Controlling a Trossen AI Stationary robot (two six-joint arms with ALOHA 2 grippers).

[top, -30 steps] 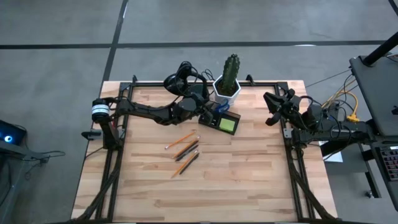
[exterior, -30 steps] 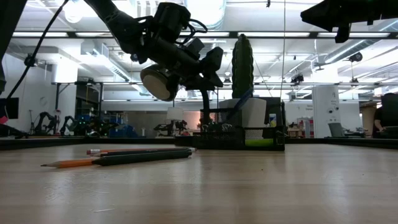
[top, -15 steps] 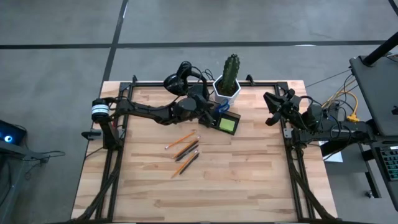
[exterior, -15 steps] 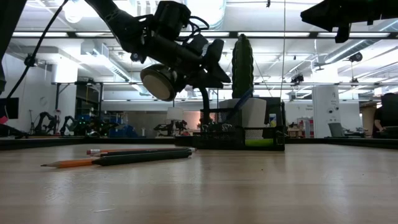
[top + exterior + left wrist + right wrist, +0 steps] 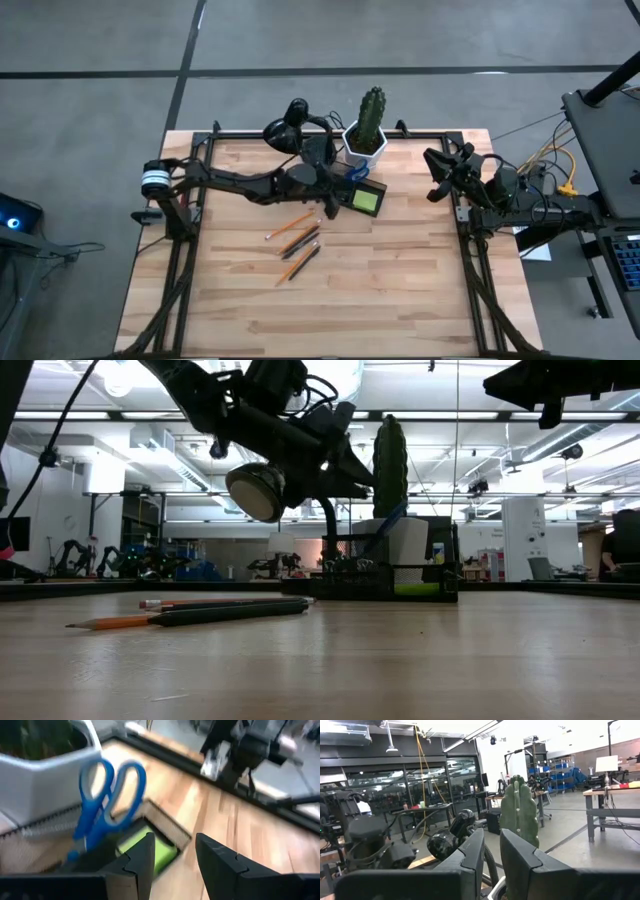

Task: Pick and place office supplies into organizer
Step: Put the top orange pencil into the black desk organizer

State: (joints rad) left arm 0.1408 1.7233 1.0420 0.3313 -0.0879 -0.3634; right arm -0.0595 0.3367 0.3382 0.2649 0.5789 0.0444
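Pencils and pens [image 5: 296, 243] are seen lying loose on the near-middle part of the wooden table [image 5: 400, 290], fanned out side by side; in the low view a dark pen lies nearest, with an orange pencil just behind it. Beyond them, toward the far edge, the organizer [image 5: 362, 196] is found, a dark mesh box with a lime-green sticky-note pad [image 5: 366, 200] lying in its right compartment. Blue-handled scissors [image 5: 106, 802] are stood upright in a compartment to the left of the pad, handles up.

The left gripper [image 5: 330, 200] is held above the table at the organizer's left end, clear of the pencils. Its fingers [image 5: 136, 865] are parted with a clear gap between them, and nothing is gripped. Just behind the organizer, a white hexagonal pot [image 5: 366, 145] with a cactus [image 5: 372, 108] is set, and a black desk lamp [image 5: 290, 122] is placed to its left, its round head [image 5: 255, 492] hanging close by the left arm in the low view. These two crowd the organizer's far side.

The right gripper [image 5: 437, 175] is parked at the table's right edge, well apart from the supplies, its fingers [image 5: 470, 862] almost closed, leaving only a narrow slit, with nothing between them.
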